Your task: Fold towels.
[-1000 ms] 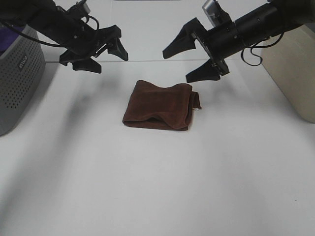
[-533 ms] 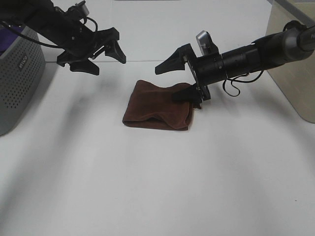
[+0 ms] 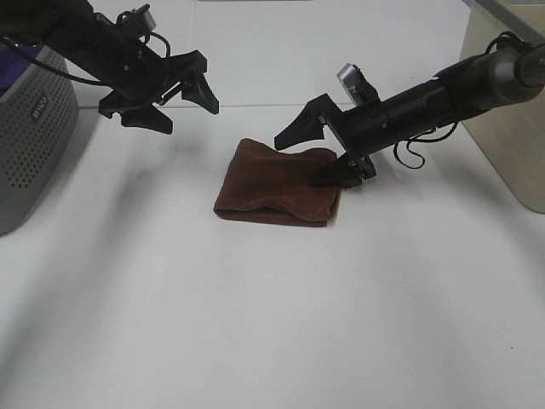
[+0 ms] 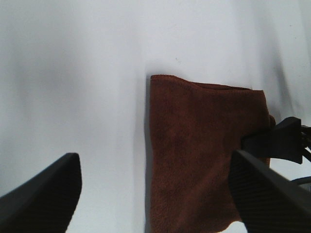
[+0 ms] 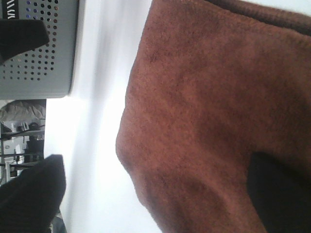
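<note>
The dark reddish-brown towel (image 3: 272,187) lies folded on the white table (image 3: 272,324), near its middle. My right gripper (image 3: 313,158) is open and low at the towel's right edge. Its near finger (image 3: 332,176) rests on that edge and its far finger (image 3: 294,136) is above the back edge. The right wrist view is filled by the towel (image 5: 204,111) between the open fingers. My left gripper (image 3: 174,100) is open and empty, raised behind and left of the towel. Its wrist view looks down on the towel (image 4: 199,145) and the right gripper's finger (image 4: 282,141).
A grey perforated basket (image 3: 30,128) stands at the left edge with a purple cloth (image 3: 10,64) in it; it also shows in the right wrist view (image 5: 39,48). A beige box (image 3: 511,128) stands at the right edge.
My right gripper has come down from above the table to the towel's right edge, still open. The loose flap at that edge is now mostly hidden by the gripper's finger. The left gripper has barely moved.
</note>
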Controlling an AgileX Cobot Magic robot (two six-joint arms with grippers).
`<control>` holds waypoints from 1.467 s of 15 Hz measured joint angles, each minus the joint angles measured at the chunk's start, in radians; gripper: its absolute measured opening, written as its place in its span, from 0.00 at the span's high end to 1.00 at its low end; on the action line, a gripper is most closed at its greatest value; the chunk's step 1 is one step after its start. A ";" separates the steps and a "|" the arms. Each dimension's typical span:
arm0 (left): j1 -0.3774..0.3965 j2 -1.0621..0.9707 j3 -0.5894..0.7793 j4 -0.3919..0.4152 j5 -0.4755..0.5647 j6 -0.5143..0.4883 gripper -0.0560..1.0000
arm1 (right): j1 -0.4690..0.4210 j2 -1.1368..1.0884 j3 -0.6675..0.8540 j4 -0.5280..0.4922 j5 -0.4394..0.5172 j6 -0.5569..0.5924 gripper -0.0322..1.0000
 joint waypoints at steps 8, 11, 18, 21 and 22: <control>0.000 -0.011 0.000 0.012 0.062 0.000 0.22 | 0.000 -0.113 0.000 -0.446 -0.093 0.226 0.03; 0.000 -0.079 0.000 0.057 0.112 0.000 0.22 | 0.000 -0.227 0.000 -0.514 -0.053 0.287 0.03; 0.000 -0.394 0.000 0.380 0.392 -0.090 0.22 | 0.000 -0.526 0.000 -0.767 0.194 0.528 0.03; 0.000 -0.527 0.000 0.476 0.485 -0.141 0.22 | 0.000 -0.645 0.006 -0.848 0.196 0.581 0.03; 0.000 -0.646 0.035 0.546 0.489 -0.187 0.22 | 0.000 -0.772 0.059 -0.883 0.198 0.600 0.03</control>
